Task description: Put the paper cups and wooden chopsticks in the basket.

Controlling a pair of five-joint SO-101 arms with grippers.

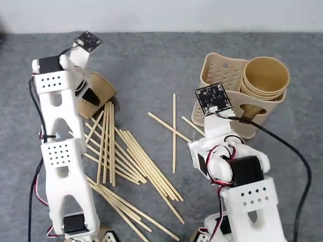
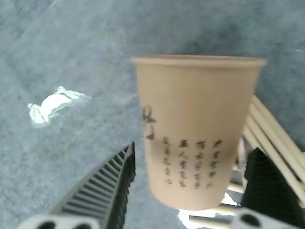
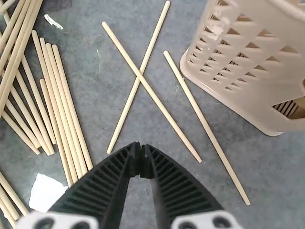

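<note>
High view first: noting a beige basket [image 1: 222, 75] standing toward the far right corner of the grey table [image 1: 151, 60], carrying a nested stack of paper cups [image 1: 265, 75] in the compartment nearer the right edge. Logging one loose paper cup [image 1: 98, 93] toward the far left corner, partly hidden under the left arm, seemingly tipped on its side, sitting just beside the far ends of the chopstick heap. Finding the wooden chopsticks [image 1: 126, 156] fanning over the middle and left of the table in a loose heap, trailing toward the near edge. Left wrist view: seeing the left gripper [image 2: 193, 152] with fingers apart, straddling the loose cup, one finger on each side, a narrow gap showing on both sides, so not clamping. Right wrist view: seeing the right gripper [image 3: 141, 145] with fingers pressed together, gripping nothing, hanging over bare table just short of two crossed chopsticks [image 3: 139, 76]. Marking a single chopstick [image 3: 205, 126] lying between that cross and the basket's foot, its far end near the basket but apart from it. Spotting a white scrap [image 3: 45, 191] lying beside the heap.
</note>
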